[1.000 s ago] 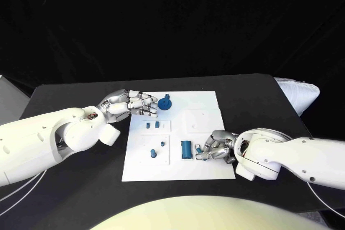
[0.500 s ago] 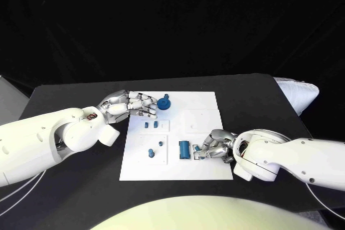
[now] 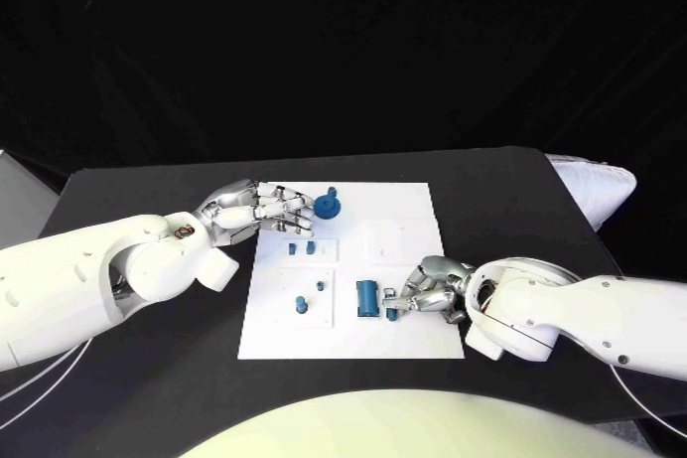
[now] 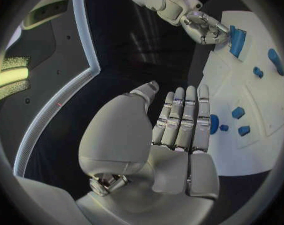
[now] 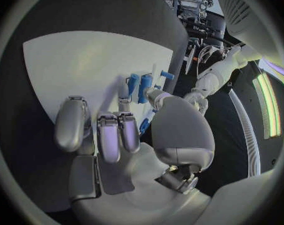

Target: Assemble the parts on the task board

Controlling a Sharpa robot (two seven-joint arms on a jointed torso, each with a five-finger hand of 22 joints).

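The black counter [image 3: 158,180] carries the white task board [image 3: 408,334], and over the last second the board's picture has slid a little as a whole — a move of the board, not a camera shift. The left robot hand [image 3: 262,208] has stayed at the board's far left corner, fingers laid out straight and close together, holding nothing, just beside the round blue knob part [image 3: 328,209] standing there. The right robot hand [image 3: 425,292] has kept to the board's near right part, fingers curled down beside the blue cylinder [image 3: 369,298] lying on its side; whether it has a small blue part pinched I cannot tell. The two small pegs [image 3: 300,248] and the lone piece [image 3: 301,304] lie as before — so, as I judge it, the assembly has barely advanced in this second.
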